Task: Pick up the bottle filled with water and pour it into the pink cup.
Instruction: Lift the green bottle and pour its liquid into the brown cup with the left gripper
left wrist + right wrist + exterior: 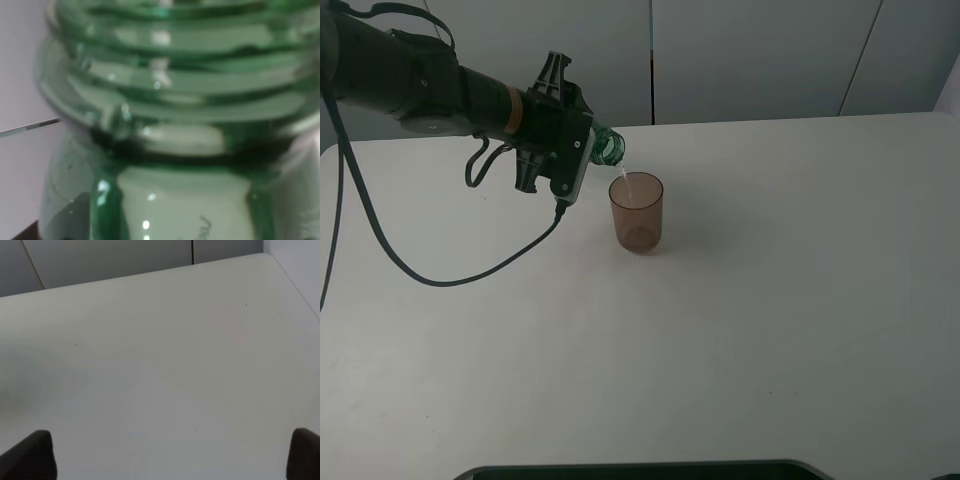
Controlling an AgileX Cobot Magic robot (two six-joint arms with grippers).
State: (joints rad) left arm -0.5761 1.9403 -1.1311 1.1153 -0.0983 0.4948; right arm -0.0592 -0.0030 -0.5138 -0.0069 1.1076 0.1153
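The green-tinted bottle [608, 147] is tipped over sideways, its ribbed neck pointing right and down over the pink cup [637, 215]. A thin stream of water runs from its mouth into the cup, which stands upright on the white table [770, 300]. My left gripper [578, 152] is shut on the bottle, whose body is hidden behind the gripper. Up close, the bottle's [170, 115] green ribs fill the left wrist view. My right gripper [167, 457] is open over bare table, only its dark fingertips [30, 455] showing; it is outside the exterior high view.
A black cable [470, 272] loops down from the left arm onto the table left of the cup. A dark object [640, 470] lies along the table's front edge. Grey wall panels [750, 50] stand behind the table's far edge.
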